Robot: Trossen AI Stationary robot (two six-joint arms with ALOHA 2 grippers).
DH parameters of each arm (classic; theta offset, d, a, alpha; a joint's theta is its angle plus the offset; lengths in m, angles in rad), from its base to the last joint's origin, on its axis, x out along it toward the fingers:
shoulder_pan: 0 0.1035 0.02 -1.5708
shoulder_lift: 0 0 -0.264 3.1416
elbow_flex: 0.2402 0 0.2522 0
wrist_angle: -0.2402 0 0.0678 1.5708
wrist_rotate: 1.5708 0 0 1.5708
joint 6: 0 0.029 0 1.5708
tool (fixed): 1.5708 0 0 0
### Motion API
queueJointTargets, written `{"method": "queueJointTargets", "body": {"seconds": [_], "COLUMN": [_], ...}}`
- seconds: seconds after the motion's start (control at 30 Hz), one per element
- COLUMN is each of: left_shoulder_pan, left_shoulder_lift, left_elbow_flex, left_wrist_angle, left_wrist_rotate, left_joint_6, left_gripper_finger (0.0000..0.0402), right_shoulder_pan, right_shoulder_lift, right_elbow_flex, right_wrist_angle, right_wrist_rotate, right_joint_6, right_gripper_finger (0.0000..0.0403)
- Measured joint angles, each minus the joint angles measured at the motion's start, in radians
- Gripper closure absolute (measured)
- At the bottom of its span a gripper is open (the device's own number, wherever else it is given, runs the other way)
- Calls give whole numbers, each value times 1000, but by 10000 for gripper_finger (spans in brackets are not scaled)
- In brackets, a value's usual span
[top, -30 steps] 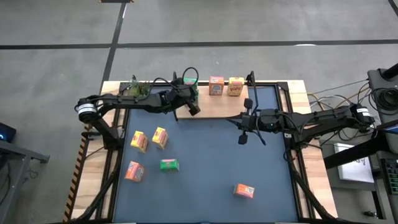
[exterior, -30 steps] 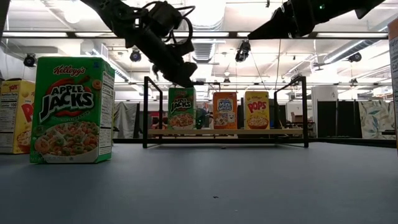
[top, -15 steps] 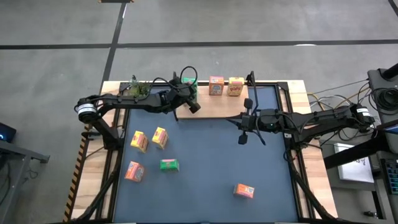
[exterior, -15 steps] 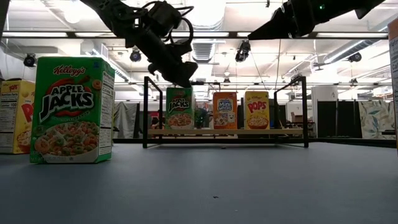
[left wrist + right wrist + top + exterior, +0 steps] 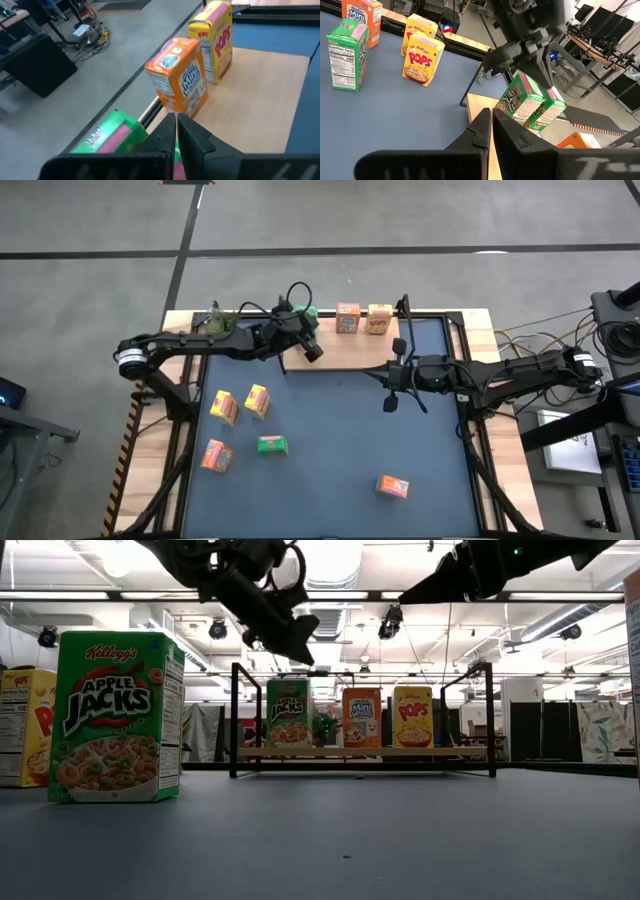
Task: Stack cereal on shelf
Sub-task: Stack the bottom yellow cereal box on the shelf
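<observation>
My left end effector (image 5: 297, 640), fingers pressed together, hovers just above the green Apple Jacks box (image 5: 290, 714) standing on the shelf (image 5: 360, 752) beside the orange Mini-Wheats box (image 5: 361, 718) and yellow Pops box (image 5: 412, 717), my right end effector (image 5: 391, 402) likewise pinched empty.

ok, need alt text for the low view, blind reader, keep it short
Three cereal boxes stand upright in a row on the shelf across the table: a green box, an orange box and a yellow box. The left gripper, shut, hangs above the green one without touching it. A large green Apple Jacks box stands close to the camera.
</observation>
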Motion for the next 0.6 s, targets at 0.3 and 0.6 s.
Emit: {"method": "queueJointTargets", "body": {"seconds": [0.3,0.6], "left_shoulder_pan": [0,-73], "left_shoulder_lift": [-82,-213], "left_elbow_flex": [0,0], "left_wrist_angle": [-50,-67], "left_wrist_rotate": [-9,52], "left_joint_6": [23,30], "left_gripper_finger": [400,400], "right_shoulder_pan": [0,0], "right_shoulder_lift": [0,0], "right_elbow_flex": [0,0], "right_wrist_angle": [-4,-4], "right_wrist_rotate": [0,0], "right_joint_6": [0,13], "right_gripper_finger": [394,394]}}
